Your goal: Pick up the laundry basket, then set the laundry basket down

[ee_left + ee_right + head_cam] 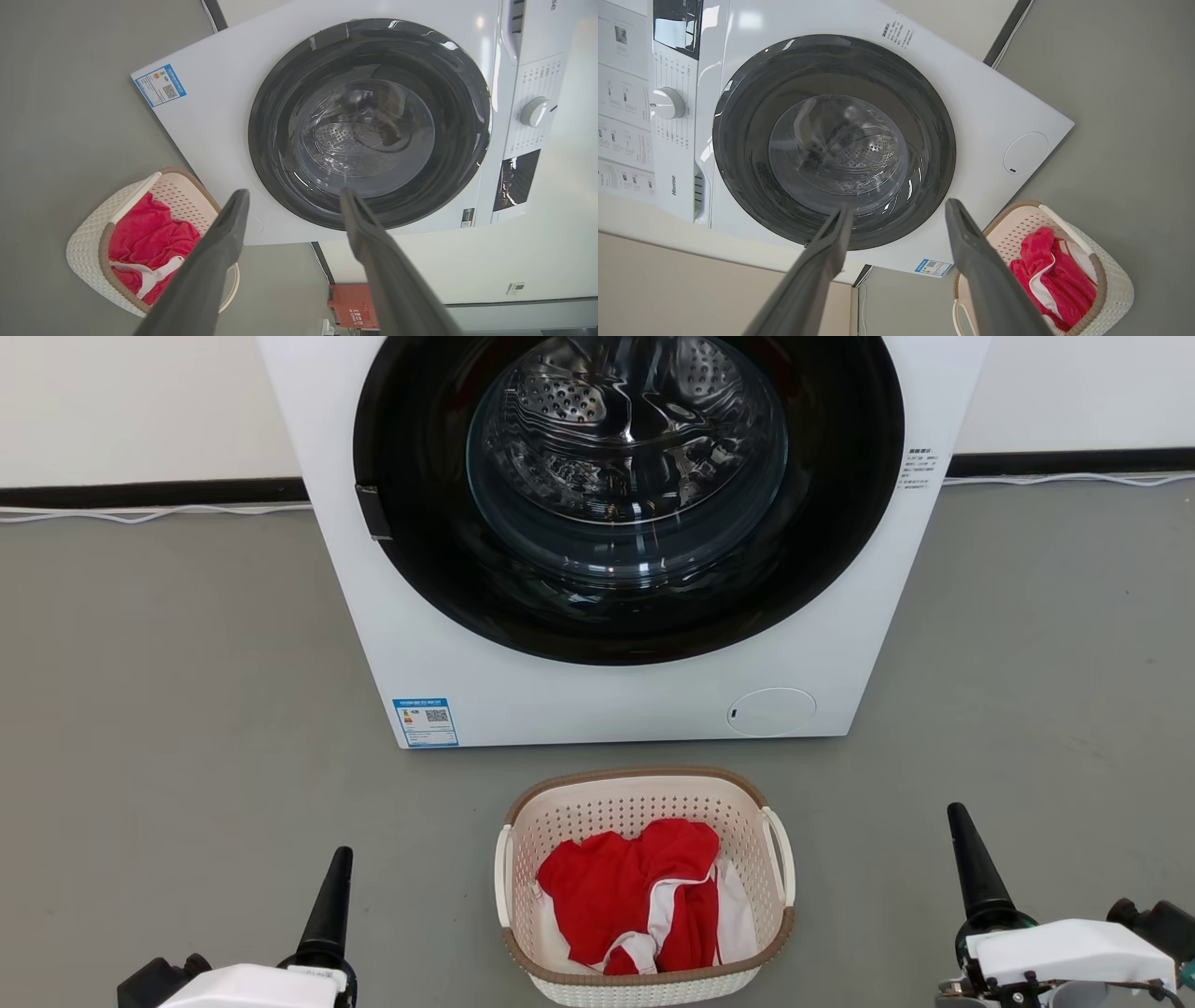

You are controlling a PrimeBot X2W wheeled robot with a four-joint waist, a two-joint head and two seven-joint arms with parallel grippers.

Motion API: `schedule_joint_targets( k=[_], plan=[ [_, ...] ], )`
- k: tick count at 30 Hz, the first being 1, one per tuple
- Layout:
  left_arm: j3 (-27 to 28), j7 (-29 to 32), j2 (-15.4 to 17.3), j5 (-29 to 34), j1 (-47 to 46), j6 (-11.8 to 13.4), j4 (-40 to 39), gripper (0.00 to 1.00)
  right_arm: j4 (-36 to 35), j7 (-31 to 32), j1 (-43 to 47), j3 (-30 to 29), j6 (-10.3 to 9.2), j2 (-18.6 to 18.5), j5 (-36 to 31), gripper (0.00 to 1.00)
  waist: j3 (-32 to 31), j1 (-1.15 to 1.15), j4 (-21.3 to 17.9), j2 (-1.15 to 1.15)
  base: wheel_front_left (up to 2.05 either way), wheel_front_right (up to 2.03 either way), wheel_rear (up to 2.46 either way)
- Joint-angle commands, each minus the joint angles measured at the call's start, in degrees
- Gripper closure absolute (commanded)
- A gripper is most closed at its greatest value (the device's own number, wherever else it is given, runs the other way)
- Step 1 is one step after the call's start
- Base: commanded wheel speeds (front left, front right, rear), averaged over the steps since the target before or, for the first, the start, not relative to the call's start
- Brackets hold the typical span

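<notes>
Cream-white perforated plastic makes up the laundry basket (644,773), a rounded rectangle with a brown woven-look rim and two white loop handles. From my head it stands on the grey floor (168,709) just in front of the big white front-loading washing machine (523,691), apart from its panel and below its dark-ringed round glass door (625,495). A crumpled red-and-white garment (625,887) lies inside. One dark finger of my left pincer (331,905) rises out in front of the machine's left corner, and one of my right pincer (971,873) in front of its right corner. Both are well clear of the basket and touch nothing.

Along my left wrist, the left pincer (294,193) has its two dark fingers spread wide and empty, framing the lower edge of the washing machine (219,116) door. The laundry basket (88,252) sits on the floor before the middle of the machine's bottom edge, the garment (145,233) showing inside it. An orange-red box (352,305) lies beyond the machine, by the wall.

Along my right wrist, the right pincer (899,207) is likewise spread wide with nothing between its fingers, aimed at the washing machine (980,93) door. The laundry basket (1115,284) stands in front of the machine, partly behind one finger, with the garment (1045,270) heaped in it.
</notes>
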Motion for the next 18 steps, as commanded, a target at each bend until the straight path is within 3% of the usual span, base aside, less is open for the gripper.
schedule_joint_targets(
  k=[1,18],
  plan=[
    [0.43,-0.68,0.51,2.4,-1.98,0.29,-1.35,0.0,-2.2,-1.05,-1.54,0.81,0.19,-0.85,-3.01,0.0,-0.02,-0.01,0.02,0.0,0.0,0.0,0.0],
    [0.26,-3.54,0.61,16.33,-2.1,0.76,-0.91,0.0,-3.03,-3.91,-2.05,2.6,0.25,-1.8,-18.32,0.0,-0.28,-0.01,-0.01,0.0,0.0,0.0,0.0]
  ],
)
